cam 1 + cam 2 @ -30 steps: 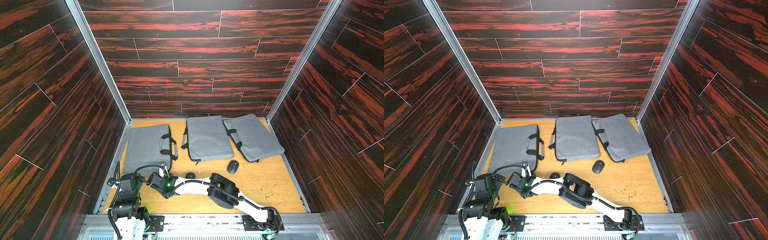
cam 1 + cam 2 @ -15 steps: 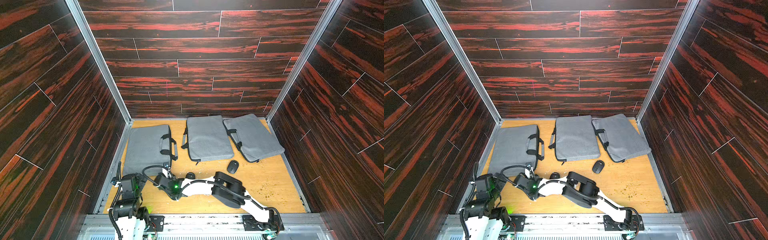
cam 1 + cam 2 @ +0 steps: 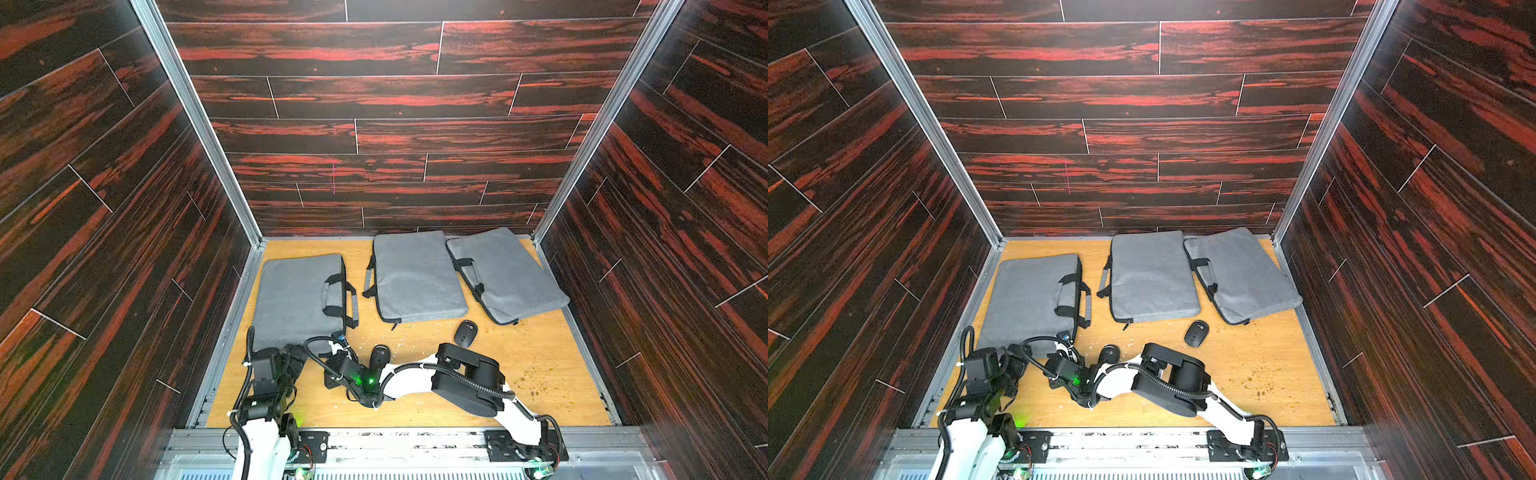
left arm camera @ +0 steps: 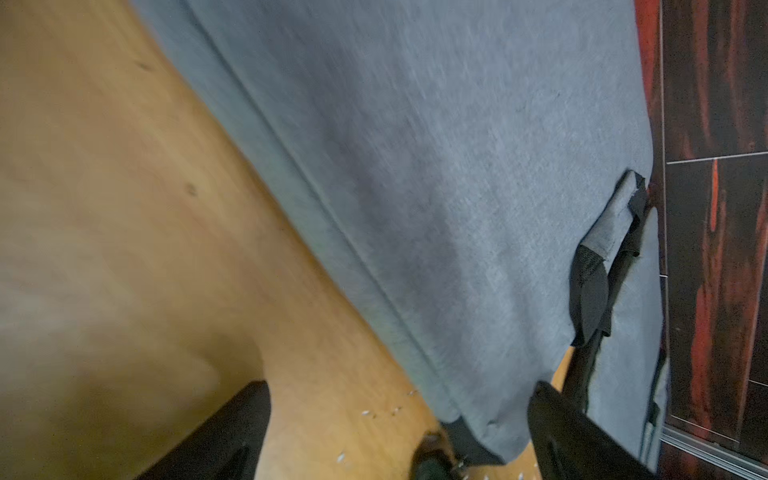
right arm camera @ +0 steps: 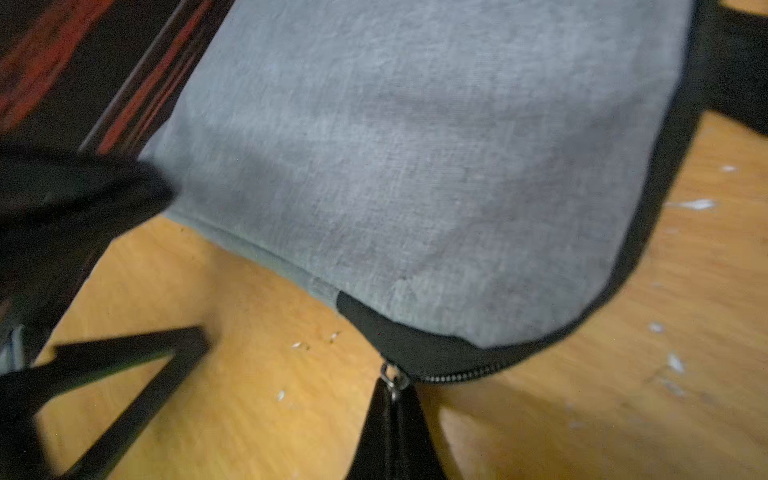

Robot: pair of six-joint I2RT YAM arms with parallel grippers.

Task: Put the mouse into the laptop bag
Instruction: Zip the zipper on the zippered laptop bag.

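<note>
Three grey laptop bags lie at the back of the table. My right gripper (image 5: 392,392) is shut on the metal zipper pull (image 5: 390,374) at the near corner of the left laptop bag (image 3: 291,299) (image 3: 1025,299) (image 5: 415,145). In both top views it sits by that corner (image 3: 338,347) (image 3: 1065,345). My left gripper (image 4: 399,388) (image 3: 291,359) hovers open over the same bag's near edge (image 4: 457,166) and holds nothing. A black mouse (image 3: 465,332) (image 3: 1196,332) lies in front of the other two bags. A second black mouse (image 3: 379,356) (image 3: 1109,354) lies beside my right wrist.
The middle bag (image 3: 415,278) and the right bag (image 3: 503,274) lie closed against the back wall. Dark wood-patterned walls close in the table (image 3: 519,374) on three sides. Small crumbs dot the wood at the right. My right arm's elbow (image 3: 469,382) lies low across the front.
My right wrist has moved a little toward the front of the table, still shut on the zipper pull. The left arm has moved lower and to the right.
</note>
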